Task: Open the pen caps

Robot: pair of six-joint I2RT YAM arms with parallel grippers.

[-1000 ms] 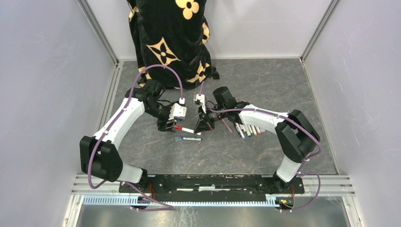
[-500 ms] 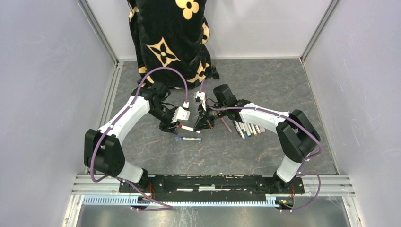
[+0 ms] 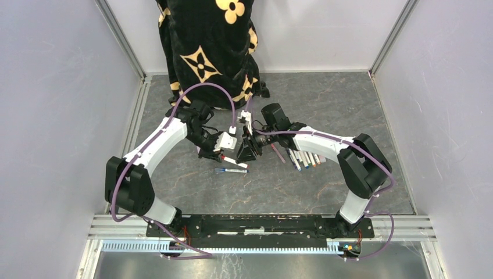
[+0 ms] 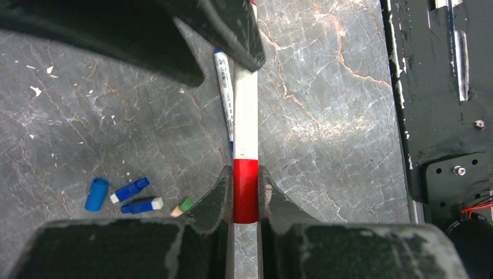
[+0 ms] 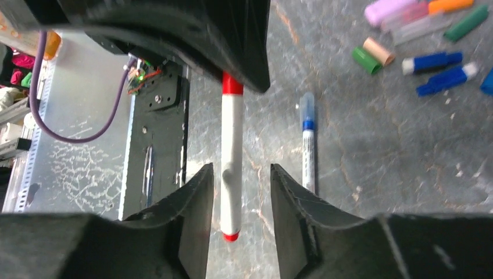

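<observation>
Grip: left end effector clamps red cap | right end effector parted around barrel | wrist views only

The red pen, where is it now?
Top view: the red pen is mid-table, its cap clamped in the left gripper, just beyond the blue pen.

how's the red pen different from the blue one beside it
The red pen is clamped at its red end in the left pincer, with the right pincer open around its barrel; the blue pen lies untouched on the table. The red pen's barrel is plain and looks thicker; the blue pen's carries print. Both have white barrels.
</observation>
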